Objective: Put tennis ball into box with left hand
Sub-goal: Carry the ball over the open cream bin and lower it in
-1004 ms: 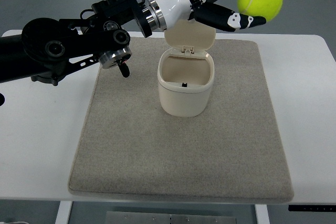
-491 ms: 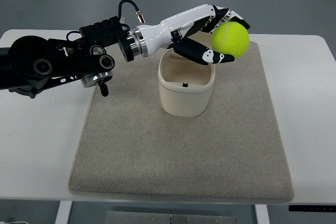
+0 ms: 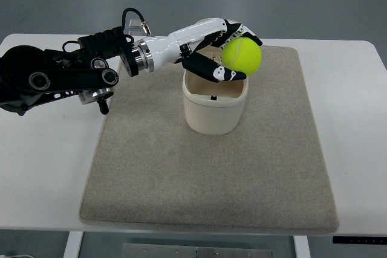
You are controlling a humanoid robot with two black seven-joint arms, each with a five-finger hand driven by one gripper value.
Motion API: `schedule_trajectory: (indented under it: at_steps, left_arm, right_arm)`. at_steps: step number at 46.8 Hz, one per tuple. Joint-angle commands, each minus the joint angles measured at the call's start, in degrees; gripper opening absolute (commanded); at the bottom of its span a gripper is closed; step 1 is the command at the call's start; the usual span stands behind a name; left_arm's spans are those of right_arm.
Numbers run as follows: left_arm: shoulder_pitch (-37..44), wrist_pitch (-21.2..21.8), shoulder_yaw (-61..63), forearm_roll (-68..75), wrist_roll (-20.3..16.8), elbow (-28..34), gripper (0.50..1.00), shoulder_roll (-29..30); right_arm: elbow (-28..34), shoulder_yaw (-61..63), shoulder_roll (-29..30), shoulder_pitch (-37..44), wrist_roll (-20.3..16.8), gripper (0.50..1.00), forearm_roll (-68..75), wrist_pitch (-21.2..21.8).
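The tennis ball (image 3: 242, 56), probably light and springy, is being clasped around its sides by the left hand (image 3: 219, 49) above the box (image 3: 214, 110).

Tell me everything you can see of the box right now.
The box is a small cream tub, plastic by its look, with rounded corners, standing upright on the beige mat near its far edge. Its top is open, with a small dark catch at the front rim. The left hand, holding the tennis ball, covers the far rim; contact can't be judged.
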Motion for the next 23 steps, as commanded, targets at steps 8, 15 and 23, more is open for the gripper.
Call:
schedule_trajectory:
  at_steps: [8,15,23]
  left_arm:
    - [-0.36,0.00,1.98,0.01,0.07,0.00,0.500,0.57]
    - [-0.45,0.00,3.74,0.01,0.07,0.00,0.500,0.74]
    - [-0.45,0.00,4.97,0.01,0.07,0.00,0.500,1.09]
  right_arm:
    - [0.00,0.00,0.00,0.00,0.00,0.901,0.00,0.00]
    - [0.00,0.00,0.00,0.00,0.00,0.901,0.00,0.00]
    - [0.00,0.00,0.00,-0.09,0.00,0.901,0.00,0.00]
